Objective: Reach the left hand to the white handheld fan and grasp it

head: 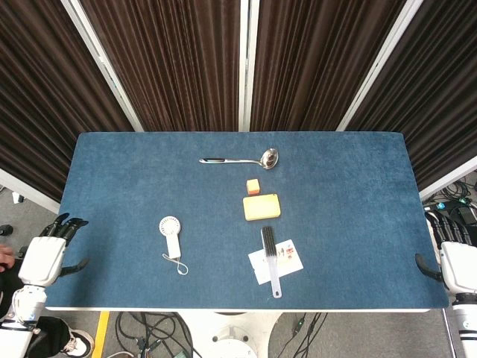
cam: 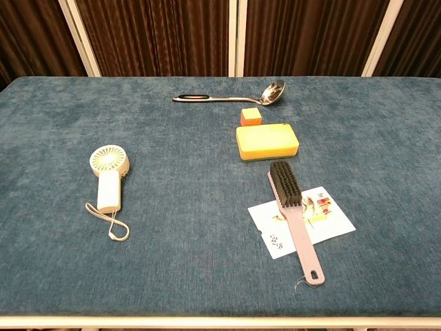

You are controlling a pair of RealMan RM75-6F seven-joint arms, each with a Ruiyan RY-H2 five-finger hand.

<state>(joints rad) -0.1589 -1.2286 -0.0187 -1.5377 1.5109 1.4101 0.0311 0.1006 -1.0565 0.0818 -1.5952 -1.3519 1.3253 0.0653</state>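
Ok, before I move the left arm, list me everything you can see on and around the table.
white handheld fan: one, white with a wrist loop, lying flat on the left part of the table
ladle: one, silver with a dark handle, at the far middle
small block: one, orange, just beyond the sponge
sponge: one, yellow, centre
brush: one, dark bristles and light purple handle, lying across the card
card: one, white with small prints, near right of centre
table: one, blue cloth top
left hand: one, white with black fingers, off the table's left edge, holding nothing
right hand: one, off the right edge, holding nothing
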